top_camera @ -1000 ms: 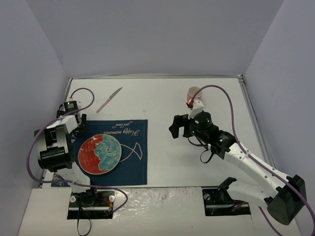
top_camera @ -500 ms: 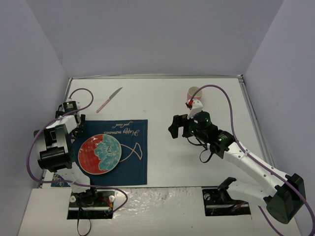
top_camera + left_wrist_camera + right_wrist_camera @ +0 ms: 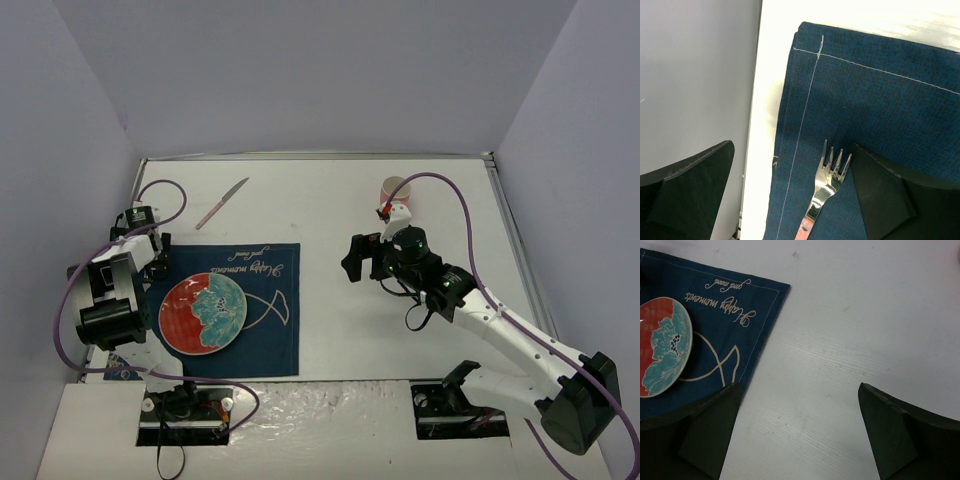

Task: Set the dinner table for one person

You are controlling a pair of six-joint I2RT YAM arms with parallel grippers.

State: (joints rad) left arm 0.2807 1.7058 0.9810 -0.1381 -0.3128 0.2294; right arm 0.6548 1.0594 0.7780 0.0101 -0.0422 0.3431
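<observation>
On table (image 3: pixel 330 200), white, spanning beneath both arms: placemat (image 3: pixel 270 320) bearing bare plate (image 3: pixel 203 313); fork (image 3: pixel 822 197) at mat's left edge, tines toward its far edge, between wide jaws of left end effector (image 3: pixel 785 195). Knife (image 3: pixel 222 203) beyond, lying diagonally; left arm nearer. Right end effector (image 3: pixel 352 258) wide, empty; cup (image 3: pixel 395 189) behind it, contents unseen.

Brightly, evenly lit from overhead; only faint, soft shadows. Washed out by glare at upper right of left wrist view, on the dinner table (image 3: pixel 900 20). Sharp elsewhere.
</observation>
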